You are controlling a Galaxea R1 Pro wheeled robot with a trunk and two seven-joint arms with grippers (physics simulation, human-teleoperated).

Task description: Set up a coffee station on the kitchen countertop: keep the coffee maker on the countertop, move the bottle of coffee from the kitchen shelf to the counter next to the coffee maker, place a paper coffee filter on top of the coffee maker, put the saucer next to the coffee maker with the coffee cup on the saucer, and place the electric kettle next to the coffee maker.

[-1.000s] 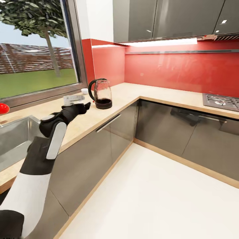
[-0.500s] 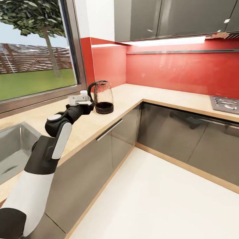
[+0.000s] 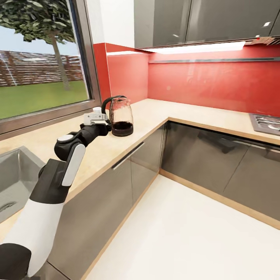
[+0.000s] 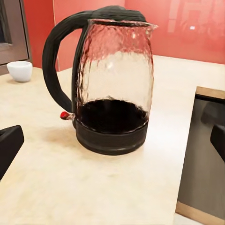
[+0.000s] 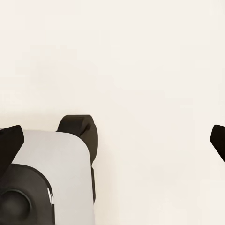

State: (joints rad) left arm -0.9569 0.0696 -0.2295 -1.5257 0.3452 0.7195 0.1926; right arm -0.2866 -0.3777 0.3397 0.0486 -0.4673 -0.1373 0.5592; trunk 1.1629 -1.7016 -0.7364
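The desk (image 3: 163,112) runs in an L under the window (image 3: 39,58) and along the red wall (image 3: 217,83), light wood grain over glossy grey cabinet fronts (image 3: 202,155). Pale floor (image 3: 186,233) fills the corner below it. At the far left edge, a steel sink (image 3: 11,182) is sunk into the desk; at the far right, a corner of the hob (image 3: 268,122) shows.

My left arm (image 3: 58,175) is stretched forward over the desk, white forearm, black wrist. My left gripper (image 3: 102,123) is right beside the kettle (image 3: 119,116), on its handle side; from the head view I cannot tell whether it touches. In the left wrist view the two fingertips (image 4: 8,145) sit at opposite edges, spread wide apart with nothing between them, and the kettle (image 4: 112,84) stands straight ahead, upright on the desk near the inside corner of the L. Clear rippled glass, dark at the bottom, black base, black looped handle, black lid.

In the right wrist view, my right gripper (image 5: 112,140) is spread apart too, dark tips at each edge, nothing held, with pale floor (image 5: 140,56) and part of my own base (image 5: 51,178) behind it.

A small white cup (image 4: 19,71) sits on the desk beyond the kettle's handle, toward the window. Smallest of all, the red switch (image 4: 64,115) at the foot of the kettle's handle.
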